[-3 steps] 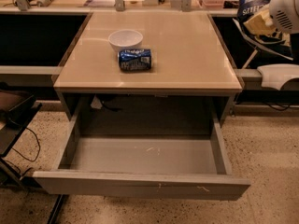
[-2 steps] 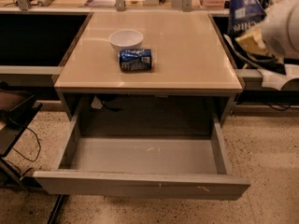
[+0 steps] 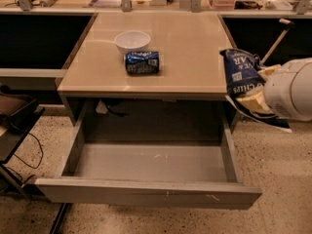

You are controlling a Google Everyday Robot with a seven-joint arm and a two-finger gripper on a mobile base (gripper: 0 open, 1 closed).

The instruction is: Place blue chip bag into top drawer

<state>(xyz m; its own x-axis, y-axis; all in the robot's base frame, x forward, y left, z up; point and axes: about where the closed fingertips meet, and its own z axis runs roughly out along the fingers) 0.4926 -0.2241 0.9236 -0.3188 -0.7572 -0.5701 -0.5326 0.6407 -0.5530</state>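
The blue chip bag [image 3: 241,74], dark navy with white lettering, hangs in the air at the table's right edge, above the drawer's right side wall. My gripper [image 3: 257,94], on a white arm [image 3: 291,88] coming in from the right, is shut on the bag; its beige fingers [image 3: 251,103] clamp the bag's right side. The top drawer [image 3: 122,193] is pulled fully open below the tabletop, grey and shallow, with nothing in it and white scuffs on its front panel.
A white bowl [image 3: 132,40] and a small blue can [image 3: 142,62] lying on its side sit on the beige tabletop [image 3: 195,48]. Cluttered counters run along the back. A dark stand with cables [image 3: 14,126] is at the left on the speckled floor.
My arm has carried the bag down and to the left, from the upper right corner to the table's right edge, closer to the open drawer. Bowl, can and drawer have not moved.
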